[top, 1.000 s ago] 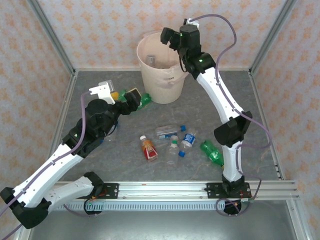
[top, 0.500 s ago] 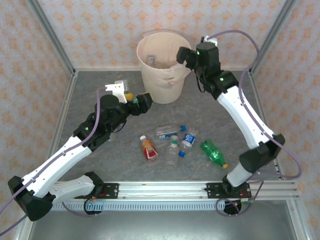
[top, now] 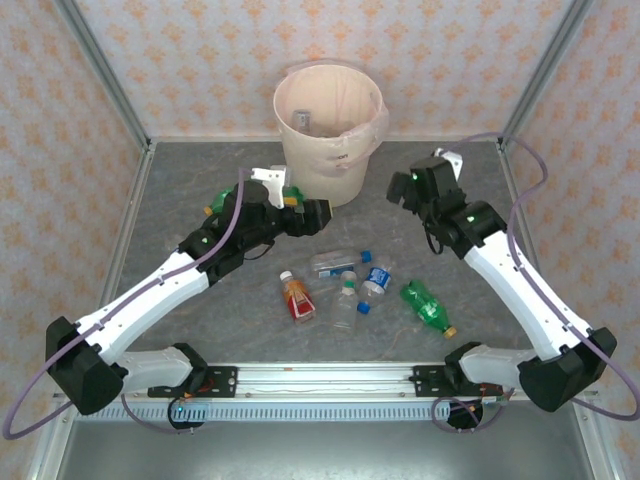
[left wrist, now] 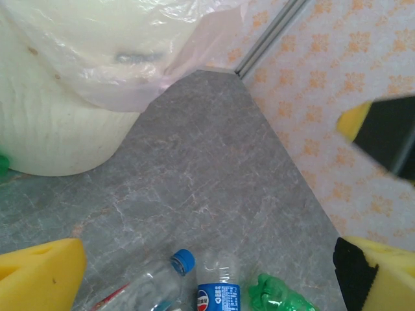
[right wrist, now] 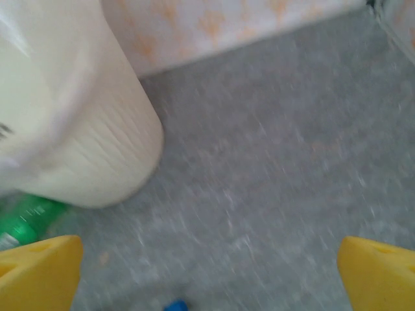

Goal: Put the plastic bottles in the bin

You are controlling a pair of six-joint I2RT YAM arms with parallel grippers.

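The bench [top: 480,240] carried the bin [top: 325,160] at the middle of its far edge. The left tool [top: 312,213] and right tool [top: 399,190] hung empty, fingers apart, either side of the bin's front. The plastic bottles [top: 350,285] lay bunched toward the near edge, some touching; one green bottle [top: 220,204] lay nearer the left edge. Closing fingers could probably roll a round bottle away, and both tools crowding the bunch might collide.
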